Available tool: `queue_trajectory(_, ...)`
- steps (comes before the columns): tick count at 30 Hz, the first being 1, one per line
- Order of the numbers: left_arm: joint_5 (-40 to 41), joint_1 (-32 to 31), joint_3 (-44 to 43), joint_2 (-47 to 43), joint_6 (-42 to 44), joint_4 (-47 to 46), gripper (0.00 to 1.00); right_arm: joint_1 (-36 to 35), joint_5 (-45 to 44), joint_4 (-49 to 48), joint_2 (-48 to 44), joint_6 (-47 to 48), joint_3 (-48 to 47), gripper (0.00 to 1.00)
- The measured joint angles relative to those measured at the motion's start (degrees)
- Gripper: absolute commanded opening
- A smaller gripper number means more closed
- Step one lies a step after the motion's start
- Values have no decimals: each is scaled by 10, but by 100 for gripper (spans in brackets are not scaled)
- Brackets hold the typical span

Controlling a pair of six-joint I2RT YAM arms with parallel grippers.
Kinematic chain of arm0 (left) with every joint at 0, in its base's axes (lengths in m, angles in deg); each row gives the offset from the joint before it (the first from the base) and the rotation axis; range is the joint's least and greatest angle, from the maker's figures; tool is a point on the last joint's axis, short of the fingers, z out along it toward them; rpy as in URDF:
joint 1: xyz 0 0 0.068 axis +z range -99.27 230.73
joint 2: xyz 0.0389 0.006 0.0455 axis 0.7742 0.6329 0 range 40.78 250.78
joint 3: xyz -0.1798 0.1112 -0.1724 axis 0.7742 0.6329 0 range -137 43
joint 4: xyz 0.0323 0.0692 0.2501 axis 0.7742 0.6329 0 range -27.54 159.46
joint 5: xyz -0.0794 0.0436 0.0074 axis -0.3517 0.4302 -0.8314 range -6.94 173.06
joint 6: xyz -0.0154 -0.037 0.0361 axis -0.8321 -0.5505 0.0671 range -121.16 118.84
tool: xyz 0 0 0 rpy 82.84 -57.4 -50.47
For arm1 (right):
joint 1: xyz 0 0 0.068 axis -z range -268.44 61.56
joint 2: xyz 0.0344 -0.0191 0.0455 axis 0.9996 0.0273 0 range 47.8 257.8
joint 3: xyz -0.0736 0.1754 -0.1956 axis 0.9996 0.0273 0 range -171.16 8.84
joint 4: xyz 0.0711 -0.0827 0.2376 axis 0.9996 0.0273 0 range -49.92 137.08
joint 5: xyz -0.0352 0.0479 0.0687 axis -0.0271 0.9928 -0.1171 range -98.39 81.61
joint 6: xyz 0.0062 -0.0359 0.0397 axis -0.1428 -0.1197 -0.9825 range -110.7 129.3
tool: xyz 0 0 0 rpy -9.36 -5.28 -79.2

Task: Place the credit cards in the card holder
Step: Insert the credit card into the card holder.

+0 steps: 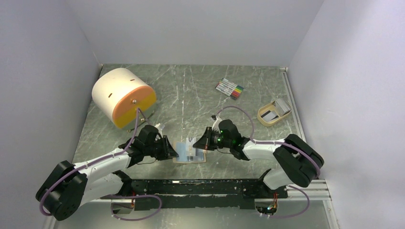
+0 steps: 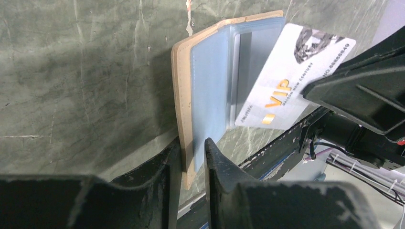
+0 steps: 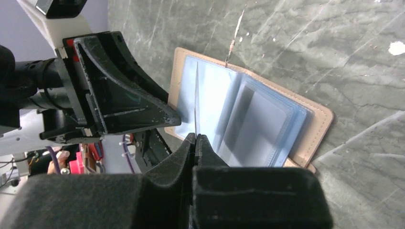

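Two jobs are being shared, and from above we see both. The left fingers (image 1: pixel 168 150) sit at the left edge of the open card holder (image 1: pixel 190 155), which lies on the desk (image 1: pixel 191 90) just beyond the arm bases. The right fingers (image 1: pixel 204 141) come in from its right with one white card (image 1: pixel 192 141). The spare cards (image 1: pixel 282 107) lie in the tan tray (image 1: pixel 264 118) at the far right, well apart. From the left wrist, the fingers are nearly closed and pinch the tan cover by its near edge. The card hangs tilted, one corner over the pale blue sleeves (image 2: pixel 210 86), and we cannot tell whether it has entered a pocket. From the right wrist, the fingers are fully closed on the card, which shows edge-on as a thin upright line above the sleeves near the left cover. To do this well, we judge the left pinch should hold firm so the holder cannot slide. The card's leading edge should be squared to one sleeve's mouth and laid flatter before we push. Slipping between two sleeves is the likely miss, so we would let go only once the card is mostly inside.
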Motion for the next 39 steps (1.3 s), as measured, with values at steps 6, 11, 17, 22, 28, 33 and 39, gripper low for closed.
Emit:
queue_trajectory(6, 0, 0, 0, 0, 0, 0, 28, -1, -20, -8, 11, 2, 0, 0)
queue_trajectory(11, 0, 0, 0, -3, -2, 0, 27, -1, -30, -16, 24, 5, 2, 0)
queue_trajectory(17, 0, 0, 0, -3, -4, 0, 27, -1, -35, -39, 49, 4, 7, 0)
queue_trajectory(22, 0, 0, 0, -4, -4, 1, 27, -1, -42, -44, 51, 2, 14, 0)
queue_trajectory(28, 2, 0, 3, -8, -4, 0, 27, -1, -52, -47, 45, 2, 18, 0)
queue_trajectory(33, 2, 0, 6, -8, -4, 1, 27, -1, -54, -57, 47, -4, 22, 0)
queue_trajectory(39, 2, 0, 8, -8, -4, 1, 27, -1, -59, -77, 55, -16, 30, 0)
